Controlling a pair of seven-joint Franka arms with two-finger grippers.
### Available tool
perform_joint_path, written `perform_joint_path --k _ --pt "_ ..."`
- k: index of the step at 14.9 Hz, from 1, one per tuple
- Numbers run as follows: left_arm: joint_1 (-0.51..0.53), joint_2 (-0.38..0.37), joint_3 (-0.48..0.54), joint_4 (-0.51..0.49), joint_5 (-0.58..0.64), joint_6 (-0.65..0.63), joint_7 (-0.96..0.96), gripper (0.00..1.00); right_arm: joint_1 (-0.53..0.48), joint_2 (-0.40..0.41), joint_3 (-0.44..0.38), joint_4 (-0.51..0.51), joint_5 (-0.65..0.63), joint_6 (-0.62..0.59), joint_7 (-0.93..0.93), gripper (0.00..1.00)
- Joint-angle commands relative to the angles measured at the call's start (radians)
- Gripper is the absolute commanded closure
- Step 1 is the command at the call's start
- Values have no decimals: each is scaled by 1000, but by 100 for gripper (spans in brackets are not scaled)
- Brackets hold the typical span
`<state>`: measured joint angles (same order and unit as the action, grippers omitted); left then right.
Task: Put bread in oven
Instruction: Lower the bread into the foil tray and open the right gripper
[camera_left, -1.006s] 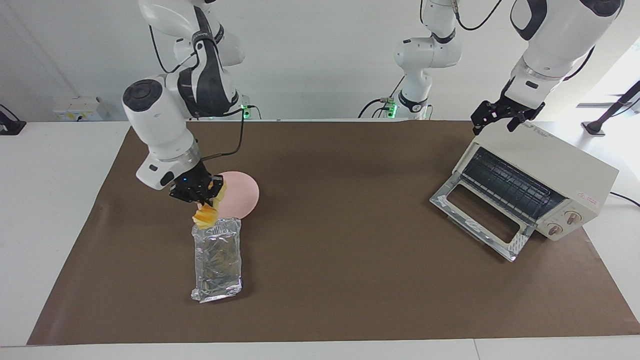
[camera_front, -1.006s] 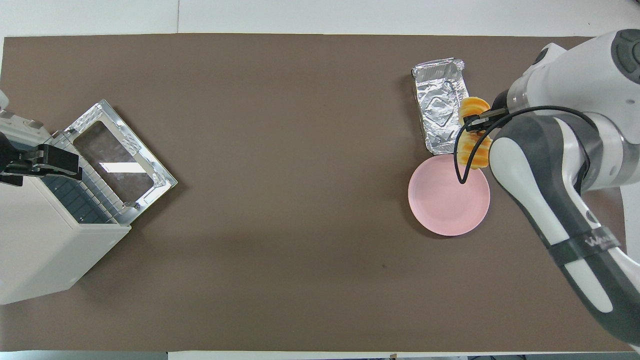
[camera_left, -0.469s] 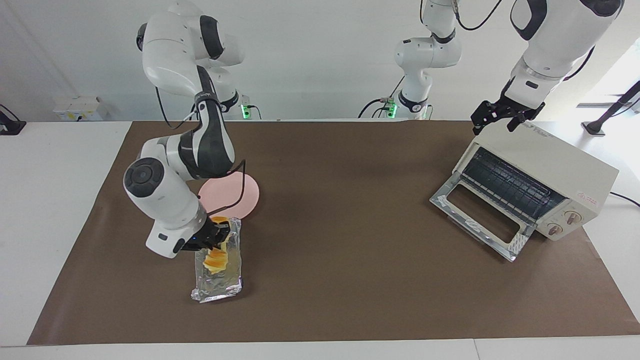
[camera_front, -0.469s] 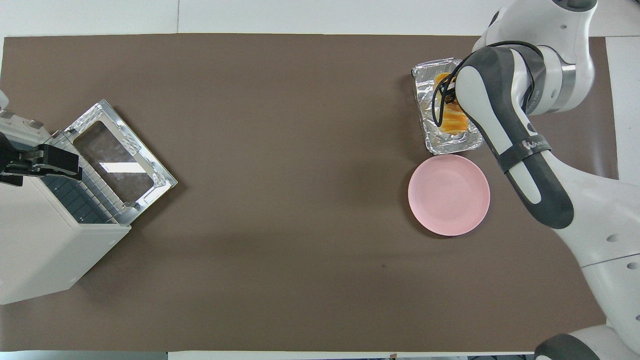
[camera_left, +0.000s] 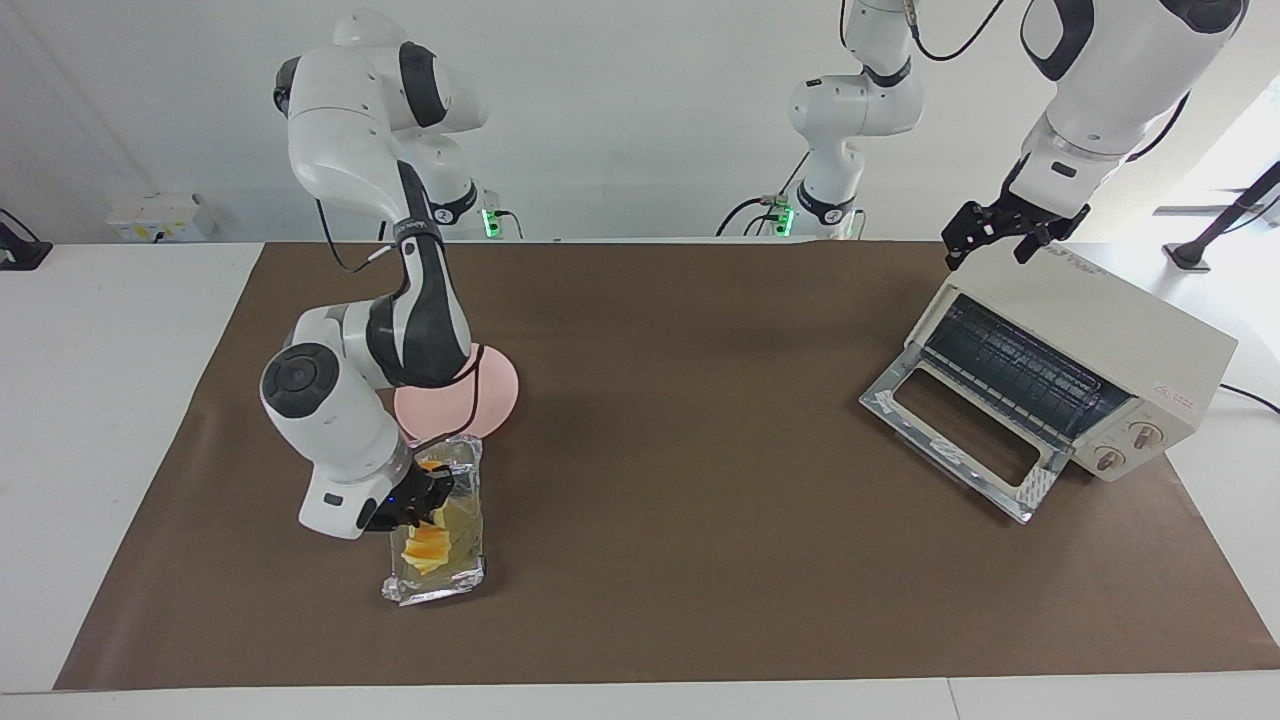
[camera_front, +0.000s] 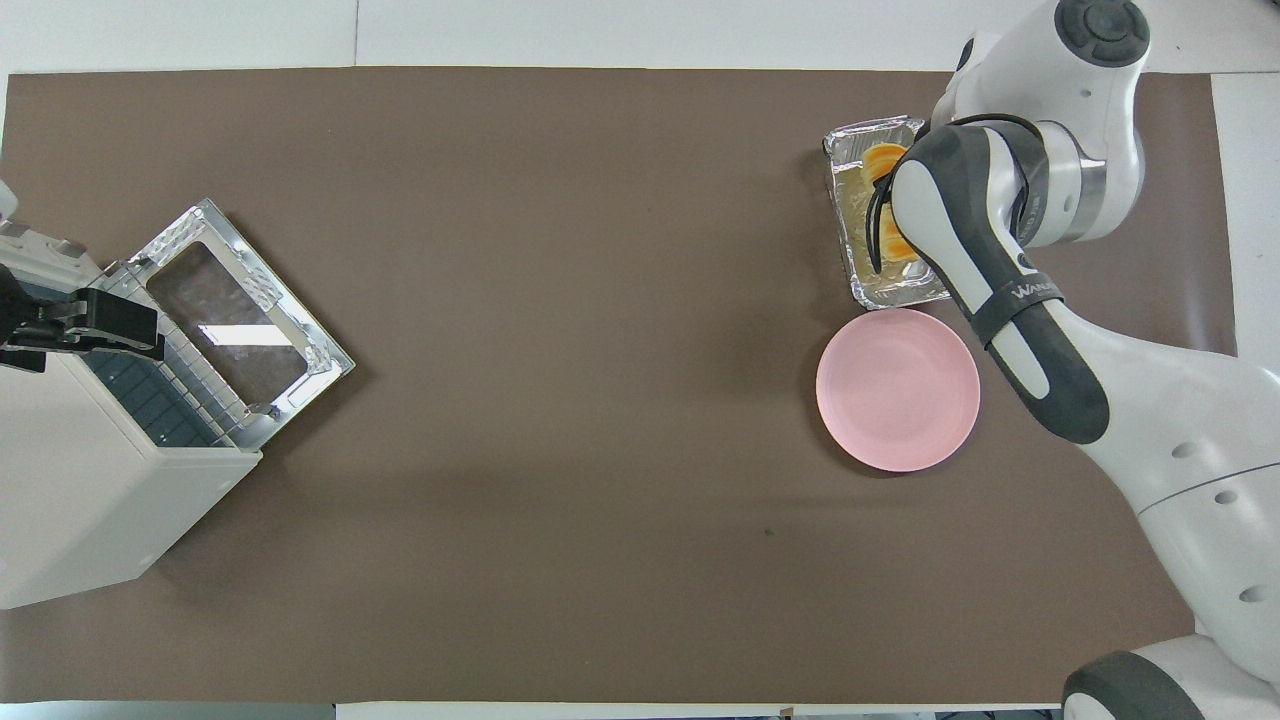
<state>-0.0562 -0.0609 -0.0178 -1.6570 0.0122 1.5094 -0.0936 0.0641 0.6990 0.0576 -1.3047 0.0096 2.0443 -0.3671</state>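
The bread (camera_left: 425, 545) is a short row of yellow-orange slices lying in the crinkled foil tray (camera_left: 440, 585), toward the right arm's end of the table. My right gripper (camera_left: 420, 503) is down in the tray and shut on the bread. In the overhead view the right arm covers most of the bread (camera_front: 884, 160) and its gripper. The cream-white oven (camera_left: 1110, 330) stands at the left arm's end with its glass door (camera_left: 960, 430) dropped open and its rack showing. My left gripper (camera_left: 992, 245) waits open over the oven's top edge.
A round pink plate (camera_left: 495, 390) lies bare beside the foil tray (camera_front: 880, 290), nearer to the robots. A brown mat (camera_left: 680, 400) covers the table between the tray and the oven (camera_front: 90, 480).
My right gripper carried the bread from above the plate's edge down into the foil tray, then slid a little farther along it. The left arm has not moved.
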Motion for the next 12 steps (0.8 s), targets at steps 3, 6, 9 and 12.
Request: perform_joint_path --k 3,6,9,12 --pt "4 -25 1 -21 -6 -9 -8 0 5 -76 5 -172 7 91 -33 100" --pt "4 -25 1 -21 -5 -9 -6 0 8 -78 5 -173 7 76 -30 0" --pt "4 -25 1 -21 -6 -9 -6 0 11 -84 4 -128 4 -1 -19 0" --pt "4 -25 1 -21 -6 -9 -8 0 19 -73 -4 -62 -8 -81 39 0"
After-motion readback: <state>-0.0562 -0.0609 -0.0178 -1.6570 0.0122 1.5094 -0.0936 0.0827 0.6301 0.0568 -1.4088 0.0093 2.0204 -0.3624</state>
